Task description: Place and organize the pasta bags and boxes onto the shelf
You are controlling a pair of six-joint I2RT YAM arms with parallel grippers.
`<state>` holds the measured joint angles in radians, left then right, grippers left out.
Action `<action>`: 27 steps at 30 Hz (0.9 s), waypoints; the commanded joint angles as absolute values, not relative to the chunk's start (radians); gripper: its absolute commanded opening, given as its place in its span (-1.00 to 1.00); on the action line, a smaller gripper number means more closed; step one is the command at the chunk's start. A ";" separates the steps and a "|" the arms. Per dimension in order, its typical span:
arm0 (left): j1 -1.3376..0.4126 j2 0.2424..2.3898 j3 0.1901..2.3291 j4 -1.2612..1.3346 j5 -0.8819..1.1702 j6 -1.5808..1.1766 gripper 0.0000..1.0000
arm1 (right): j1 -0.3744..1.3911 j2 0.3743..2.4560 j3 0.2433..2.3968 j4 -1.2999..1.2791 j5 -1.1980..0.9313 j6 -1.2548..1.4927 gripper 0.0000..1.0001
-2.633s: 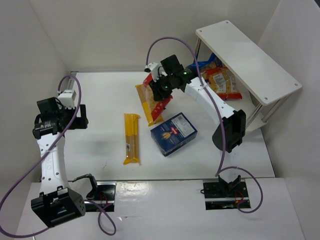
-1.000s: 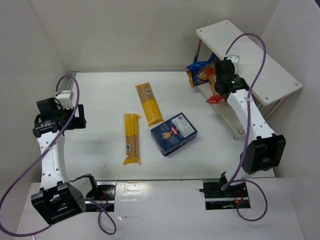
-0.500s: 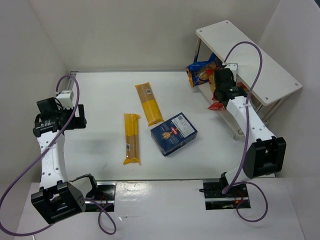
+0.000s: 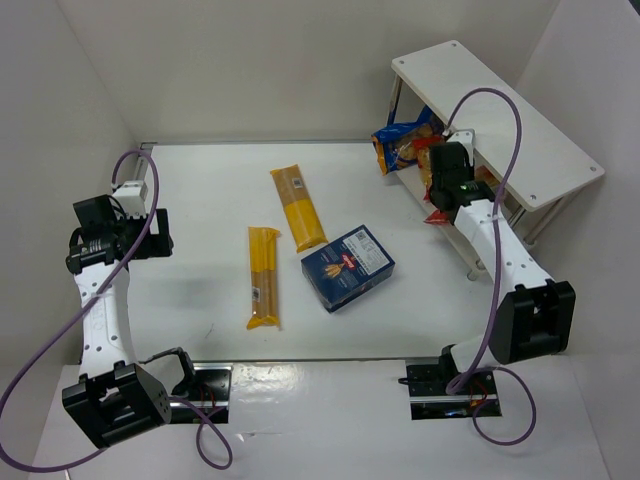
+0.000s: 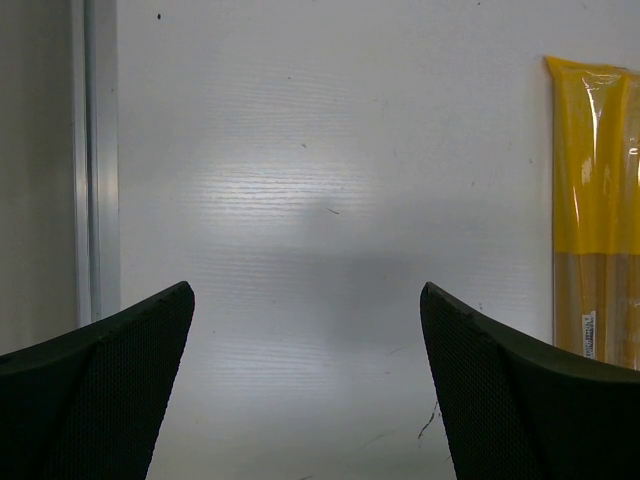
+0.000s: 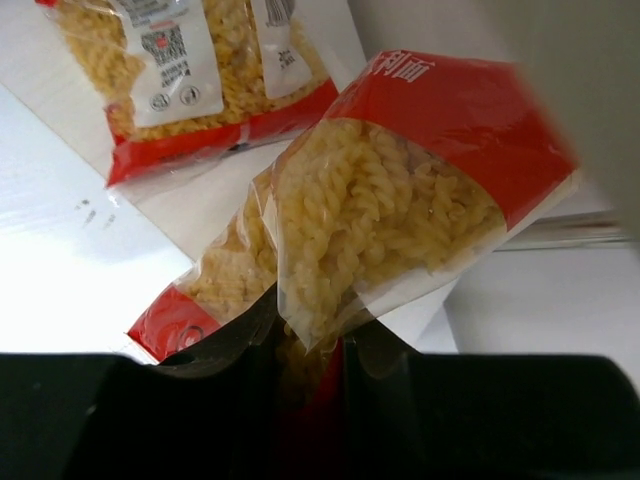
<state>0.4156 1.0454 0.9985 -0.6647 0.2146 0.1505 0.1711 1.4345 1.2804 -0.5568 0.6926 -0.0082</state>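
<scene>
My right pincer (image 6: 310,345) is clenched on the lower edge of a red-edged bag (image 6: 400,210) of short twisted pasta, which rises slanted straight ahead of the jaws. Just beyond it and to the left lies a second red-edged bag (image 6: 190,80), flat on a white surface, label side up. A red corner shows low on the left, beside my fingers; I cannot tell whether it belongs to the bag I hold or to another.

From above, this pincer reaches in under the top board of the shelf (image 4: 520,120). A blue-edged bag (image 4: 400,140) sits close by on its far left, also under that board.

Well apart from this pincer, back toward the middle of the table (image 4: 200,200), three things are not yet shelved: the dark blue pasta box (image 4: 347,267), one spaghetti packet (image 4: 298,207) and a second spaghetti packet (image 4: 263,276).

My left pincer (image 5: 305,290) is at the left side of the table, released, jaws wide apart over bare tabletop, holding nothing. A yellow packet runs along the right edge of its view, clear of the fingers.

I judge the task about half done. The short-pasta bags are at the shelf, with this one to be let go; the box and both long packets remain.
</scene>
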 commanded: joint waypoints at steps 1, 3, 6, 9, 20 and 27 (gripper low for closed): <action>0.422 1.029 0.996 -0.640 0.235 0.141 0.98 | 0.183 1.359 1.272 -0.439 0.793 -0.113 -1.00; 0.422 1.020 0.996 -0.640 0.235 0.141 0.98 | 0.208 1.347 1.246 -0.411 0.830 -0.138 -1.00; 0.422 1.020 0.996 -0.640 0.235 0.141 0.98 | 0.227 1.338 1.221 -0.380 0.859 -0.187 -1.00; 0.422 1.020 0.996 -0.640 0.235 0.141 0.98 | 0.227 1.338 1.221 -0.368 0.868 -0.196 -1.00; 0.422 1.011 0.996 -0.640 0.235 0.141 0.98 | 0.299 1.358 1.175 -0.319 0.881 -0.334 -1.00; 0.422 1.011 0.996 -0.640 0.235 0.141 0.98 | 0.342 1.387 1.144 -0.296 0.928 -0.367 -1.00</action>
<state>0.4156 1.0298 0.9985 -0.6647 0.2146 0.1505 0.3256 1.4101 1.1305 -0.4458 0.7895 -0.3084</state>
